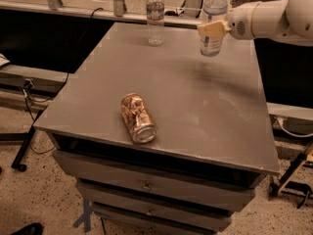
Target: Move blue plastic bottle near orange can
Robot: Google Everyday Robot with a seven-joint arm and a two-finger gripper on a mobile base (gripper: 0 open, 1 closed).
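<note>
Cream two-finger gripper [212, 29] is clamped mid-body on the wide bluish clear plastic bottle [213, 45], held above the far right of the grey table [195, 116], well apart from the dented orange can [138, 118]. I'd guess it's light, squashy and slick, so gripping at the label seems sensible.

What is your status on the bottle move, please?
Gripper over the table, far right, shut on the blue bottle, held off the surface. Orange can on its side near the front edge, apart. Slim bottle at the back, off the path.

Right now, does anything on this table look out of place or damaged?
Yes. The orange can lies on its side near the front edge, dented. The tool, at the far right, holds the blue plastic bottle above the table.
</note>
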